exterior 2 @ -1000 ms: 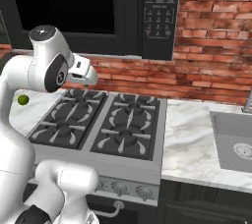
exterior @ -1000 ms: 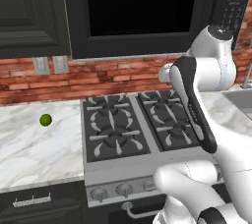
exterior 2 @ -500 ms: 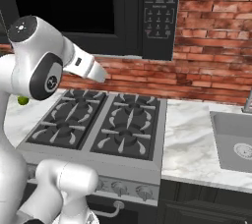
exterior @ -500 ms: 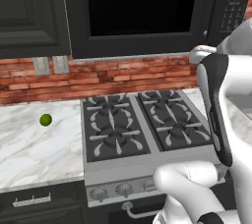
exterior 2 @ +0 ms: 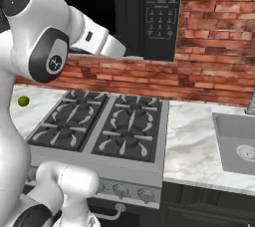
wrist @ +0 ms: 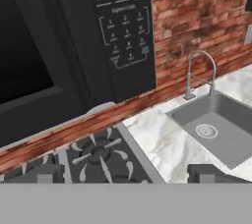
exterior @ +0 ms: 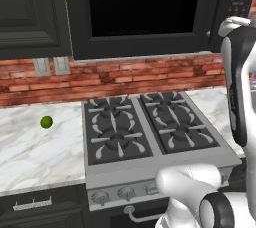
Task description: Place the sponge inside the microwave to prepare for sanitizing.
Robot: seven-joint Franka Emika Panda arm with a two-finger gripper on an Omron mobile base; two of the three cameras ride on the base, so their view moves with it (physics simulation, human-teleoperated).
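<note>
Left base view looks forward and down from behind the arm's left, facing the stove [exterior: 150, 132] and microwave [exterior: 145, 12]. Right base view covers the same stove [exterior 2: 99, 131] from the right, adding the sink [exterior 2: 236, 144]. Hand view sits near the microwave keypad [wrist: 123, 21], facing right toward the sink [wrist: 216, 125].

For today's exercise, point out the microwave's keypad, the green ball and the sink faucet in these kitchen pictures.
microwave keypad [wrist: 123, 21], hand view, on the middle button rows.
green ball [exterior: 46, 122], left base view, on its centre.
sink faucet [wrist: 201, 58], hand view, on the curved top of the spout.
</note>
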